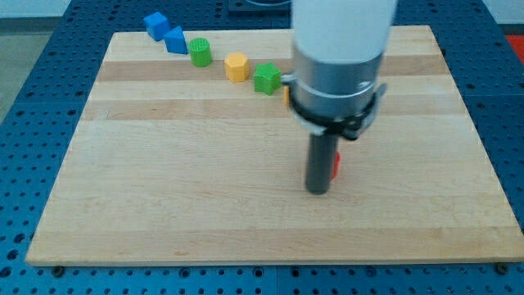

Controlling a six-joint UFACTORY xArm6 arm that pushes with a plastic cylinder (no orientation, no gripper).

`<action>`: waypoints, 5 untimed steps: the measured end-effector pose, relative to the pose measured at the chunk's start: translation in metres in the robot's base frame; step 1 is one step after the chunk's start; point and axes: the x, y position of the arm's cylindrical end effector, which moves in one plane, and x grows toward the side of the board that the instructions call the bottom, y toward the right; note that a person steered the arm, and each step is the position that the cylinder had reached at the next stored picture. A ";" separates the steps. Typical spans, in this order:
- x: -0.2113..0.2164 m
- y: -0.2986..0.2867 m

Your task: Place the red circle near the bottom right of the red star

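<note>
On a wooden board (164, 205), my tip (318, 192) rests just to the view's left of a red block (336, 165), which is mostly hidden behind the rod, so circle or star cannot be told. No fingers exist to spread or close. Small, rigid and probably light, the block should slide easily; push it square through its centre, since an off-centre nudge would likely spin it aside.

White cylindrical arm housing (344, 33), grey metal collar (337, 82), dark rod (321, 164)
</note>
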 end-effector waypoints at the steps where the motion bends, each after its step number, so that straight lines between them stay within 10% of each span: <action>1: -0.034 0.042; 5: -0.016 -0.074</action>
